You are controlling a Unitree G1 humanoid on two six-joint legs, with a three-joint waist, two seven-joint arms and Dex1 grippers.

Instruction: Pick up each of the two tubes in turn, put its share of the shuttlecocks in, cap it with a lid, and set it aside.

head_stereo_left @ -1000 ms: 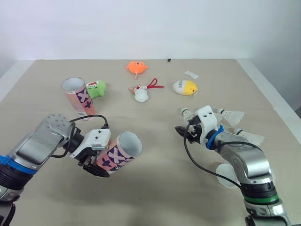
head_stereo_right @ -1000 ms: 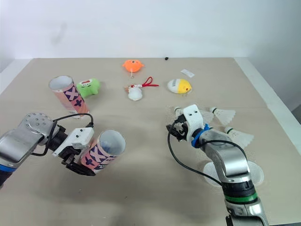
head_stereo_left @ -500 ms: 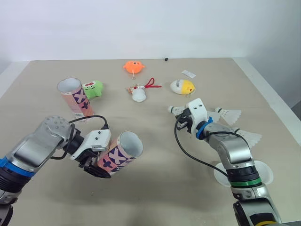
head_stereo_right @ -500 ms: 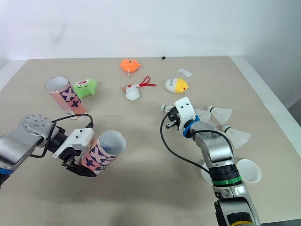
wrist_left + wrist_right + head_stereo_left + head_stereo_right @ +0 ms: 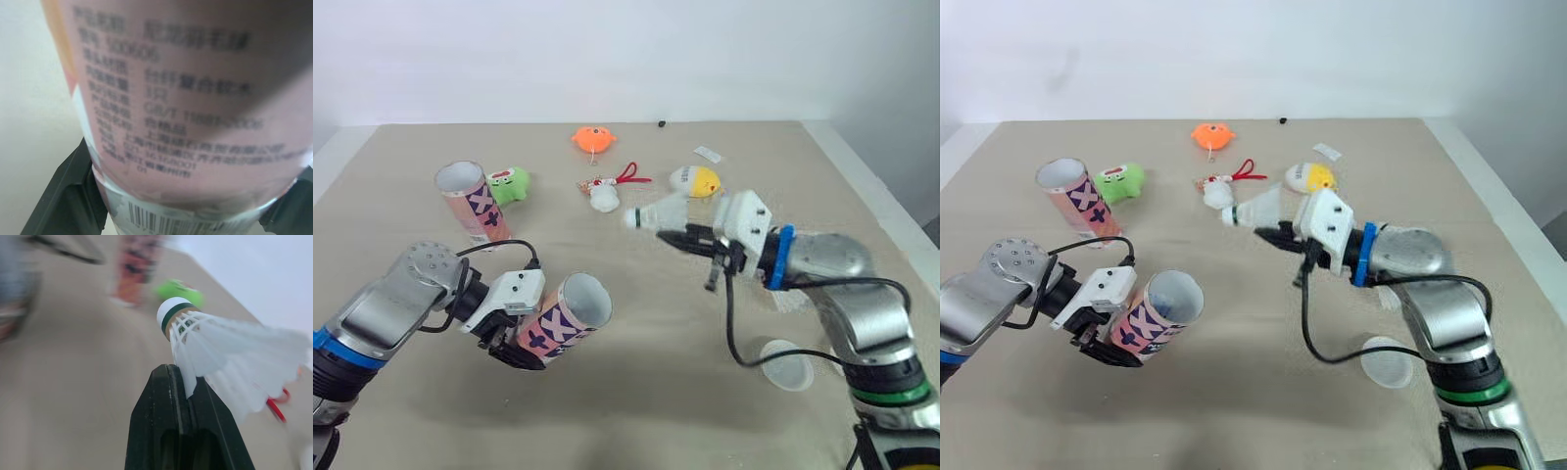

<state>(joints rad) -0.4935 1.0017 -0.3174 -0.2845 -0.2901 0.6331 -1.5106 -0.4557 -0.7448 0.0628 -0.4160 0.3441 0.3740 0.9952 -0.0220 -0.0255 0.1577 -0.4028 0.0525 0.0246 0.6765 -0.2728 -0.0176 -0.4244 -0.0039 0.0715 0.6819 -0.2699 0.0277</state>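
Note:
My left gripper (image 5: 522,338) is shut on a pink patterned tube (image 5: 560,319), tilted just above the table with its open mouth toward the middle. In the left wrist view the tube's label (image 5: 181,122) sits between the black fingers (image 5: 63,196). A second, matching tube (image 5: 473,201) is at the back left, mouth open. My right gripper (image 5: 680,236) is shut on the feathers of a white shuttlecock (image 5: 656,214), held in the air over the table's middle, cork (image 5: 172,311) pointing left. A white lid (image 5: 787,365) lies on the table under my right arm.
At the back lie a green plush toy (image 5: 512,183), an orange toy (image 5: 596,139), a white charm with a red cord (image 5: 607,193), a yellow egg toy (image 5: 697,180) and a small white tag (image 5: 711,154). White feathers (image 5: 1388,297) peek out behind my right forearm.
My right gripper closed on a shuttlecock, lifted it off the table and swung it left toward the middle. The left arm and its tube stayed put.

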